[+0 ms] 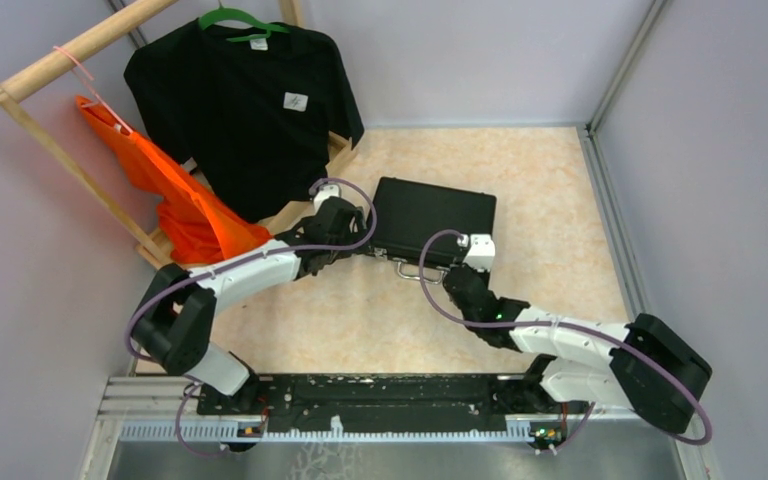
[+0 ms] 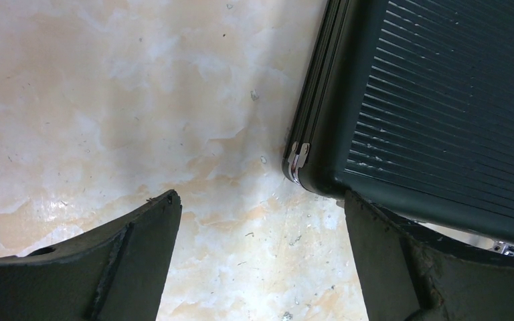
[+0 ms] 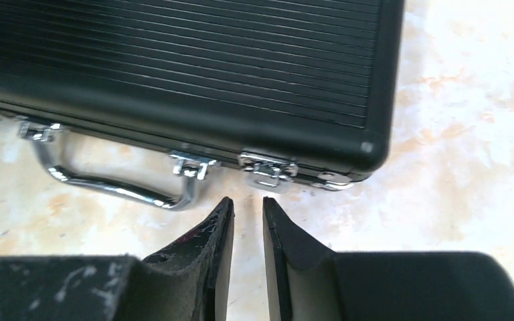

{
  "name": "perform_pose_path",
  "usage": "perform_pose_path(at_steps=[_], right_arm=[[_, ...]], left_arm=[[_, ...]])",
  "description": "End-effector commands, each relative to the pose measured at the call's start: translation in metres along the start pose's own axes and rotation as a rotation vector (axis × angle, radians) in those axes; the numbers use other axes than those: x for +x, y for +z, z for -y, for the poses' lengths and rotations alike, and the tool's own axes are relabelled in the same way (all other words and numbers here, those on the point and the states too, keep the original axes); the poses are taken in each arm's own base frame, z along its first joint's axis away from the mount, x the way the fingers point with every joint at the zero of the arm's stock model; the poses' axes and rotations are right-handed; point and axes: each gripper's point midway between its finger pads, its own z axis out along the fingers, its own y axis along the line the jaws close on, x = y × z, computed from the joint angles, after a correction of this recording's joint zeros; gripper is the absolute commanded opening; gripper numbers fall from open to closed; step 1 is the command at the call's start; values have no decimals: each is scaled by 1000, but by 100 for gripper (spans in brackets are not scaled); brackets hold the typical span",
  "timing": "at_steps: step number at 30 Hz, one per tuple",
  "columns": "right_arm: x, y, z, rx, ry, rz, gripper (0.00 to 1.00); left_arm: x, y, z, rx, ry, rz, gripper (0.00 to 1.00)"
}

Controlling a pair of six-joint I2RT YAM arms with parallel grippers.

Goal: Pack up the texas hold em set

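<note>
Black case just beyond right pincer

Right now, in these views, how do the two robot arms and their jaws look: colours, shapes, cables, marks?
Both the left arm and the right arm have white tube links between bulky black joints. A thin purple cable loops along each. A small white block sits near each wrist. The jaws are dark and flat, tapering to points, with scuffed, scratched surfaces.
</note>
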Motion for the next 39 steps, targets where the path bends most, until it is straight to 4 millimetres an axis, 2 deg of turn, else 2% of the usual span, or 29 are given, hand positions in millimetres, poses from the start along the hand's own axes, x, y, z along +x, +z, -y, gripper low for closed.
perform_pose_path(at_steps=[1,3,7,10,13,14,18,22,27,34,39], right_arm=[[-14,-13,-24,-101,77,6,33],[-14,-17,-24,-112,76,3,45],[-23,-25,-20,-130,112,42,47],[-30,-28,-12,-103,114,72,57],[-26,-24,-6,-69,94,71,60],[-24,-23,-6,-59,98,68,58],[-25,-20,-2,-46,149,70,30],[-23,-12,14,-28,190,56,2],[-15,-5,36,35,193,54,0],[-16,5,44,53,194,78,0],[-22,12,40,18,208,137,0]], left_arm=[[-2,4,4,2,15,-10,96],[-1,4,4,1,19,-12,96],[-1,5,3,-7,21,-9,96],[0,7,3,-11,22,-13,96],[0,7,4,-9,20,-16,96],[0,7,4,-9,20,-16,96],[-2,6,4,-11,12,-9,96],[-4,6,6,1,6,-5,96],[-1,7,7,1,6,-15,96],[1,9,6,-4,8,-21,96],[2,11,6,-7,12,-27,96]])
